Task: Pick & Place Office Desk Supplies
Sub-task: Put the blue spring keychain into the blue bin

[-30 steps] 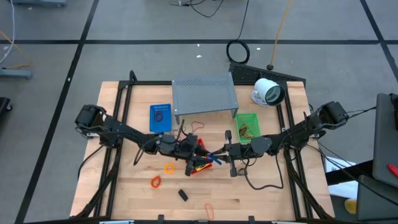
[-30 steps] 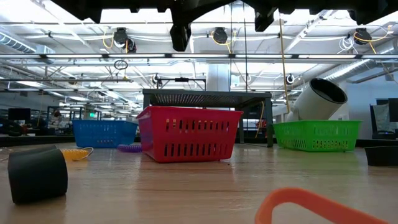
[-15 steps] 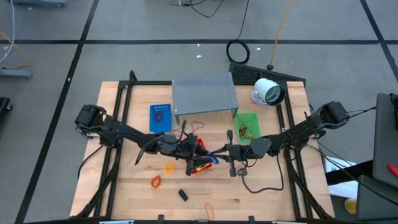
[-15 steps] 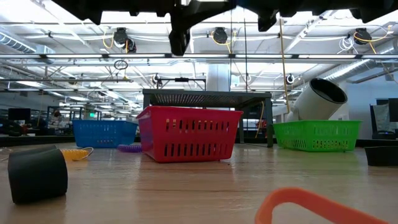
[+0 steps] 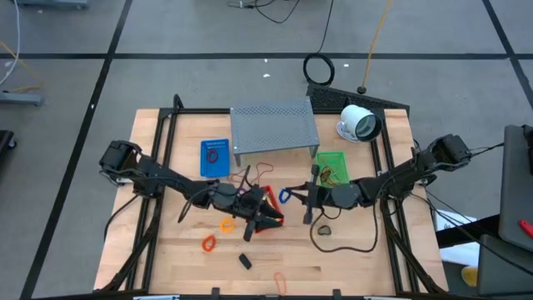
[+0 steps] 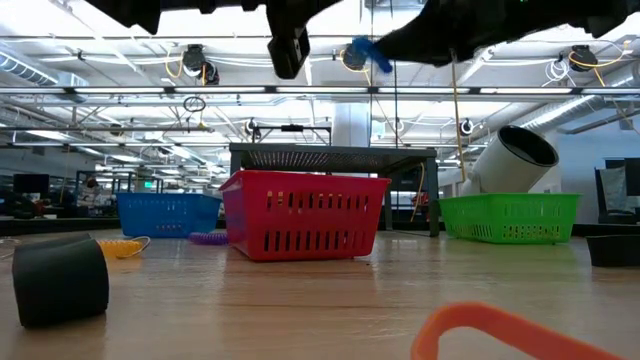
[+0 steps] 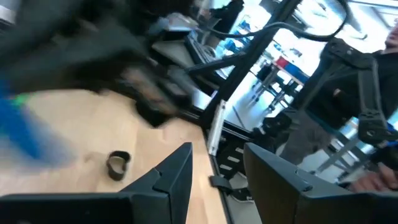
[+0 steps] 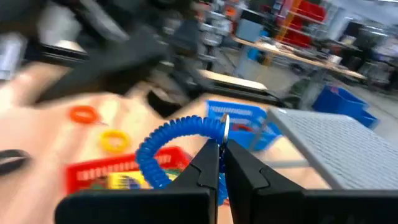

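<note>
Looking down on the table (image 5: 350, 250), I see both arms reaching in toward the middle, just in front of the grey shelf (image 5: 274, 127). Beside the shelf sit a blue basket (image 5: 214, 157) on one side and a green basket (image 5: 331, 167) on the other, with a white round device (image 5: 359, 123) behind the green one. A red basket (image 5: 265, 210) stands at the centre, partly under the left arm; in the low view it reads as the nearest basket, in front of the shelf.

My right gripper (image 8: 221, 155) is raised above the table between the red and green baskets, its fingers pinched together on a blue coil (image 8: 177, 146), which hangs off the fingertips. From above the coil shows as a small blue loop at the gripper tip.

My left gripper (image 7: 217, 165) hovers over the near edge of the red basket, fingers apart with nothing between them.

Loose on the wood nearer the front edge lie a yellow band (image 5: 226, 224), an orange band (image 5: 209, 243), a black piece (image 5: 246, 261) and another orange band (image 5: 280, 281).
</note>
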Robot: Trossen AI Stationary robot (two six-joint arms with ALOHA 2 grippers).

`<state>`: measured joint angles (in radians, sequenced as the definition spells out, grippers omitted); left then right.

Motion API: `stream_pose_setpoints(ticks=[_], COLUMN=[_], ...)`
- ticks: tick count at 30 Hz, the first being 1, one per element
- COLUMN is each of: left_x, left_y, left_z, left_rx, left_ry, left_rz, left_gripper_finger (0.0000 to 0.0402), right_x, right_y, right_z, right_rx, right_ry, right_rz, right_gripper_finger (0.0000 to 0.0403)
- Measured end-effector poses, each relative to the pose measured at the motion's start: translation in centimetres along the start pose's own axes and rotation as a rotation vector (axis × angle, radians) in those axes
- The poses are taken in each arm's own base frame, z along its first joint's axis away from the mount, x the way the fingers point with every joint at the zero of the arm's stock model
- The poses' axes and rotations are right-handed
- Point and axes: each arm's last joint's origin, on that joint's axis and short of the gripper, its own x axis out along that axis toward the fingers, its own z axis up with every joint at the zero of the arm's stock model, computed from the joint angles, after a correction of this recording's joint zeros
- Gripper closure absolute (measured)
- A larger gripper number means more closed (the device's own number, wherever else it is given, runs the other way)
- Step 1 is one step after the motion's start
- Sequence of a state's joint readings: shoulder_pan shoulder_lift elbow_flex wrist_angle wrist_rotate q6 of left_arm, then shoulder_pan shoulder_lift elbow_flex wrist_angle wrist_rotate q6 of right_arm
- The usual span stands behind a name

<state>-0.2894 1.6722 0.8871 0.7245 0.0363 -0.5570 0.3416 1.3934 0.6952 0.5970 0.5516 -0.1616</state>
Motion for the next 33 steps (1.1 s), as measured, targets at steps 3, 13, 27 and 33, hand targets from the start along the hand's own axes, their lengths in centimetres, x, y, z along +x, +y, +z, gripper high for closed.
stream_pose_setpoints(ticks=[3,13,27,33], left_x=[0.0,-0.1,-0.1,-0.1], left_y=[0.1,0.9,1.2,1.2], left_z=[-0.2,-0.1,-0.1,-0.1], left_rx=[0.001,-0.007,-0.007,-0.006], left_ry=[0.014,0.071,0.081,0.074], left_rz=[0.012,-0.017,-0.004,0.007], left_gripper_finger=[0.0250,0.0249,0.0249,0.0249], right_x=[0.0,-1.0,-1.1,-1.1], right_y=[0.1,0.0,0.1,0.1], right_z=[0.1,1.5,1.5,1.5], right_rx=[0.016,0.087,0.124,0.130], right_ry=[-0.017,-0.097,-0.085,-0.084], right_rz=[0.051,0.220,0.269,0.269], right_gripper_finger=[0.0401,0.0401,0.0401,0.0401])
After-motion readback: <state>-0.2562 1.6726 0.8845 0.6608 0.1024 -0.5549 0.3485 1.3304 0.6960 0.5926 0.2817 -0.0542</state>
